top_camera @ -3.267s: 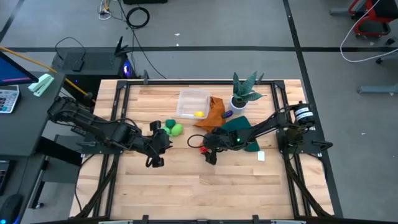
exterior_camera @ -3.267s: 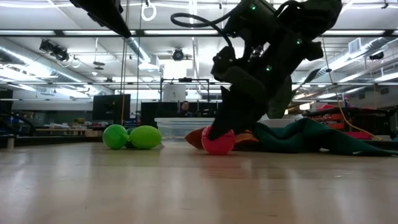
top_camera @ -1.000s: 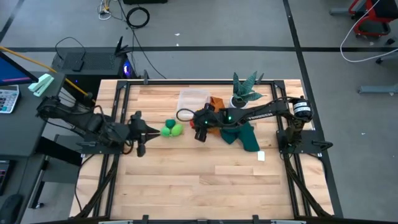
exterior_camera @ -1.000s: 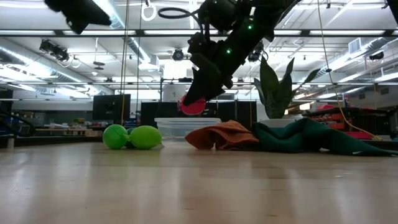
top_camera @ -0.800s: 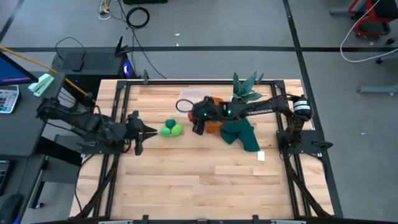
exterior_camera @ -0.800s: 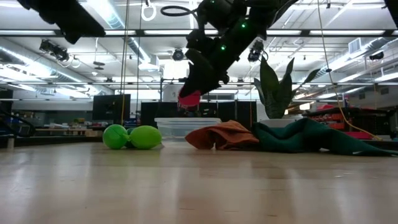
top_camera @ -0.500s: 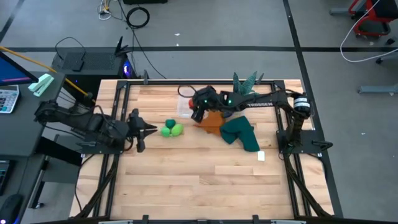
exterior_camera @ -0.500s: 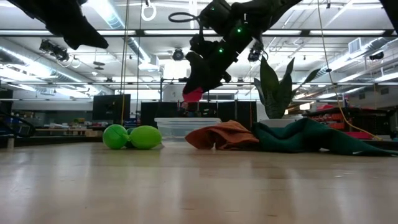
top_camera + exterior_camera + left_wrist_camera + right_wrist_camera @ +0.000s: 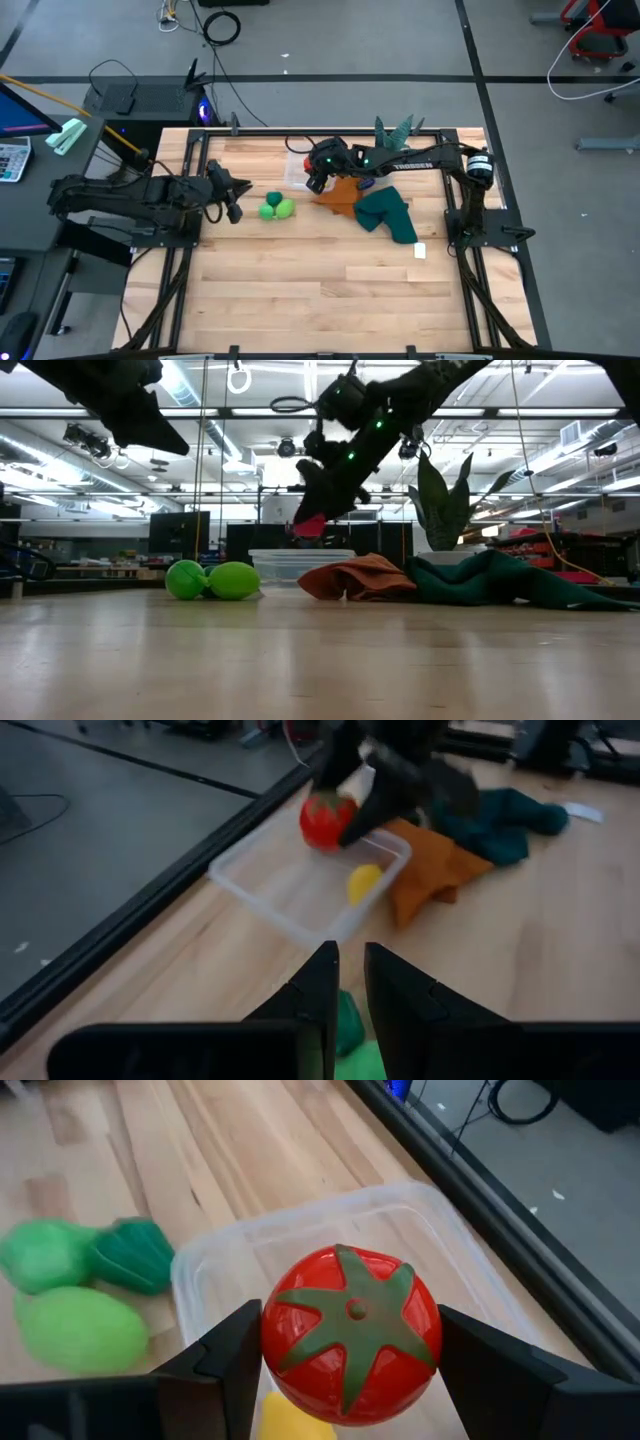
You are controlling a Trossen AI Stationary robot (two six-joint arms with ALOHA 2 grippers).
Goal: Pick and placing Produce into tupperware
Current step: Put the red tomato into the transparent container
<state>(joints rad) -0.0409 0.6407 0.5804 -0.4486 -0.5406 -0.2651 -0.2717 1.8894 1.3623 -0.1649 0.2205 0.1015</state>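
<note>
My right gripper (image 9: 316, 180) is shut on the red tomato (image 9: 350, 1335) and holds it over the clear tupperware (image 9: 290, 895), which stands on the table at the far middle. A yellow piece (image 9: 365, 882) lies inside the tupperware. Three green pieces (image 9: 277, 208) lie together on the table left of the tupperware, and two of them also show in the low view (image 9: 212, 580). A dark purple piece (image 9: 367, 184) lies by the plant pot. My left gripper (image 9: 234, 200) is shut and empty, left of the green pieces. My right gripper pinches the tomato's two opposite sides (image 9: 275, 1345) between its two fingers (image 9: 225, 1355). The fingers slant down from the table's right. The tomato's green star top faces the wrist. It hangs clear above the tupperware (image 9: 310, 525).
An orange cloth (image 9: 340, 192) and a dark green cloth (image 9: 390, 215) lie bunched right of the tupperware. A potted green plant (image 9: 392, 148) stands at the far right. A small white item (image 9: 420, 251) lies near the right edge. Bare wood lies toward the near edge.
My right gripper has carried the tomato toward the table's far edge, from beside the orange cloth to over the tupperware, still shut on it and now higher up. My left gripper has gone a little toward the far edge.
</note>
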